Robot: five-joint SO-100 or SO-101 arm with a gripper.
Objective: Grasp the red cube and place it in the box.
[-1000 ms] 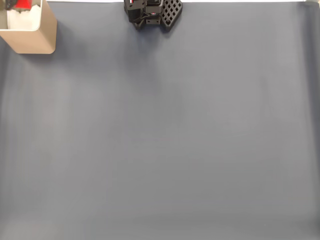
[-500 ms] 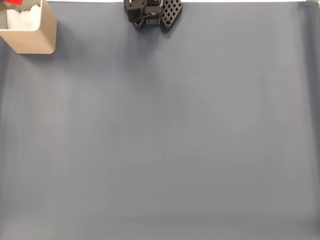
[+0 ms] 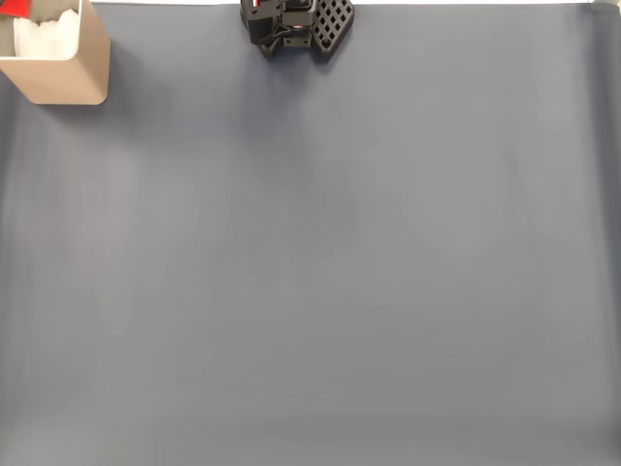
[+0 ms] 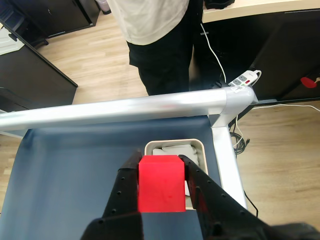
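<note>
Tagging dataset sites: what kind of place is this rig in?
Probably an office or lab: wood-look floor, a power strip under a desk, a person standing by the metal-edged table.

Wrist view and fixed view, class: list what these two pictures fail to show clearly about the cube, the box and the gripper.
- The box: in the wrist view the red cube and gripper cover its near part.
- The box in the fixed view: cut off by the top and left edges.
- The red cube in the fixed view: only a sliver at the top edge.
- Cube's height above the box: cannot tell.
</note>
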